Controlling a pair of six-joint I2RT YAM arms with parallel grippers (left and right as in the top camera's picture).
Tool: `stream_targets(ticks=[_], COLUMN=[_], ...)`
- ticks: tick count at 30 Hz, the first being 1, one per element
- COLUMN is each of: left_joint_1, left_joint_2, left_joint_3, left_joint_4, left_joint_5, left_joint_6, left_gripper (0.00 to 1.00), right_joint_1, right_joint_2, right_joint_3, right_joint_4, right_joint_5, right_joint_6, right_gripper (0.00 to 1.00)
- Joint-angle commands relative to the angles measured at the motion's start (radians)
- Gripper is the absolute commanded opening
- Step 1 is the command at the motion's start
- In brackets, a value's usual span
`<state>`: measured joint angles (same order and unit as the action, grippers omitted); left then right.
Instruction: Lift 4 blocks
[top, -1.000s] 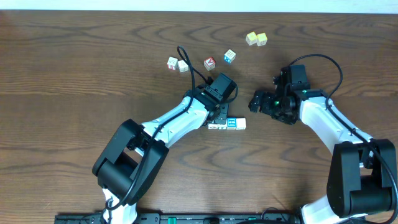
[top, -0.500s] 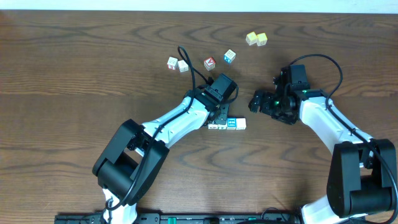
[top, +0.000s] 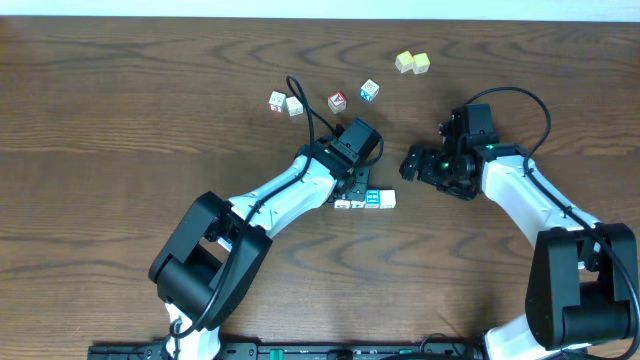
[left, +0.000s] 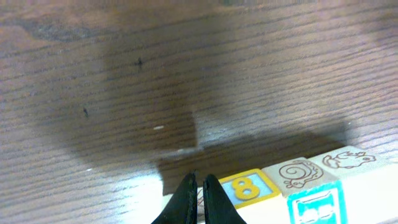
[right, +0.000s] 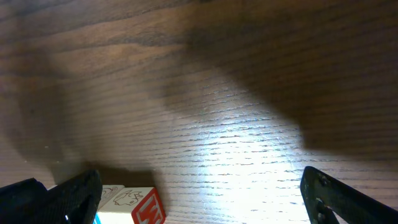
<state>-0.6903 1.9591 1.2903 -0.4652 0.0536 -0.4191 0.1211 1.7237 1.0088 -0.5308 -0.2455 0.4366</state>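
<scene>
Four blocks (top: 366, 200) in row (touching) | left hand (left: 198, 190) closed | right hand (right: 200, 180) spread

Slightly shiny dark wood-grain table (top: 120, 120), smooth blocks (top: 375, 200) with printed faces

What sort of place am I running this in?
Likely a robot test bench rather than a home: a wooden table, a left arm and right arm based at its near edge, and small toy blocks lined up on it.
</scene>
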Motion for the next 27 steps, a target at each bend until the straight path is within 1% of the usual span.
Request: stream_targets(ticks=[1, 5, 10, 15, 17, 27], left_joint_1=[0.000, 0.016, 0.040, 0.039, 0.036, 0.030], left_joint_2=[0.012, 0.008, 0.000, -0.001, -0.001, -0.001], left_joint_3=[-0.008, -0.002, 0.010, 0.010, 0.010, 0.000], left_joint_4=[0.017, 0.051, 0.052, 0.050, 0.047, 0.025], left_joint_5=[0.005, 0.005, 0.016, 0.164, 0.201, 0.207], left_joint_6=[-0.005, -0.005, -0.021, -0.020, -0.021, -0.021], left_gripper=[0.07, 0.07, 0.07, 0.07, 0.07, 0.07], right_joint_1=[0.006, 0.006, 0.006, 0.006, 0.006, 0.006], right_joint_2=[-0.005, -0.005, -0.005, -0.005, -0.005, -0.005], right_joint_3=[0.010, 0.010, 0.010, 0.010, 0.010, 0.010], right_joint_4=[0.000, 0.000, -0.001, 0.000, 0.000, 0.000], right_joint_5=[0.009, 0.009, 0.009, 0.009, 0.009, 0.009], right_joint_6=[-0.003, -0.004, -0.004, -0.004, -0.004, -0.003], right_gripper=[0.99, 0.99, 0.99, 0.99, 0.99, 0.99])
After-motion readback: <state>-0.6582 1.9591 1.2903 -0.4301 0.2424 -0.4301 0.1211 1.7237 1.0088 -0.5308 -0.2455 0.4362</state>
